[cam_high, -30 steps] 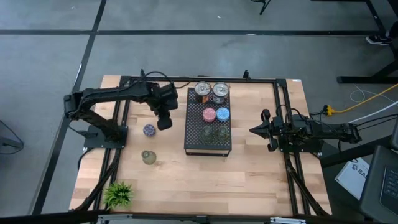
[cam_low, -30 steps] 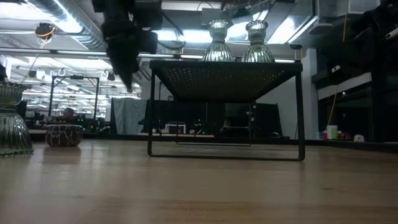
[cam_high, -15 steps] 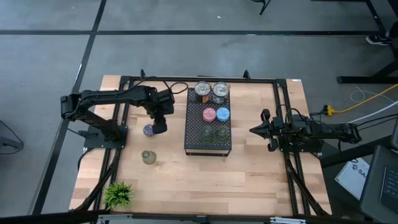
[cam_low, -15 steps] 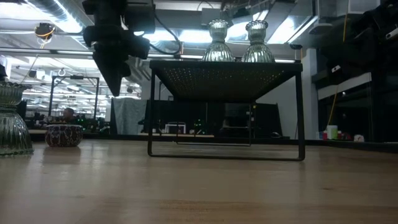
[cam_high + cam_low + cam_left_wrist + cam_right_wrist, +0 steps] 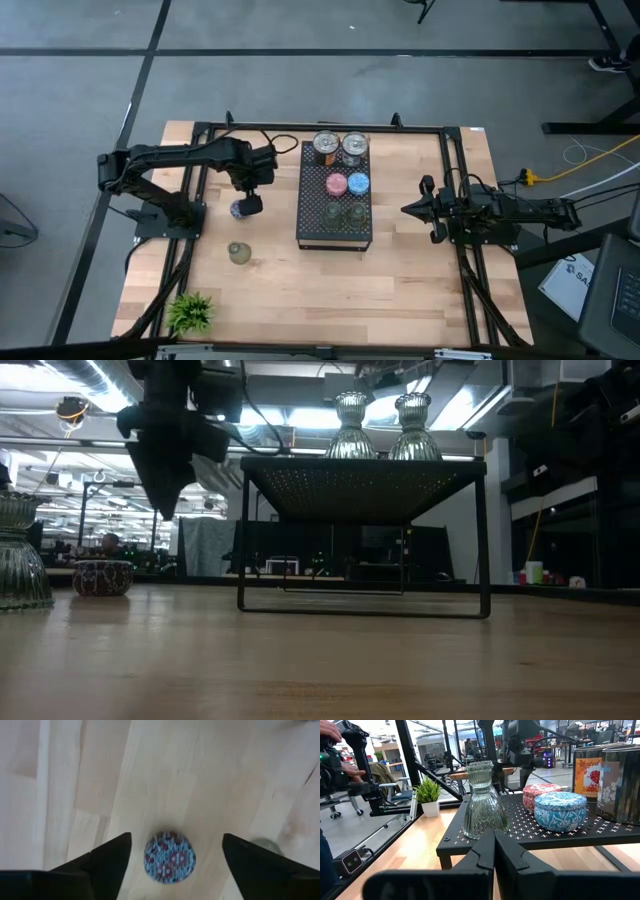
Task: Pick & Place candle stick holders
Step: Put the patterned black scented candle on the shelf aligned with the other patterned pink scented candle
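Observation:
A small round candle stick holder with a red-and-blue pattern (image 5: 169,857) stands on the wooden table (image 5: 300,290), left of the black tray (image 5: 308,238). My left gripper (image 5: 176,836) hangs open above it, pointing down, one finger on either side and clear of it (image 5: 160,510). A clear glass holder (image 5: 239,253) stands nearer the front edge. On the tray stand two silvery holders (image 5: 340,147), a pink one (image 5: 336,184), a blue one (image 5: 358,183) and two olive-green ones (image 5: 344,213). My right gripper (image 5: 405,209) waits shut, level, right of the tray.
A small green plant (image 5: 190,312) stands at the table's near left corner. The tray stands raised on thin legs (image 5: 243,540). Black frame rails (image 5: 200,200) run along both sides of the table. A person's hand (image 5: 335,730) shows beyond the table.
My left gripper has gone from beside the tray toward the table's left edge and slightly down, coming over the patterned holder, and it has opened. The holder has stayed in place.

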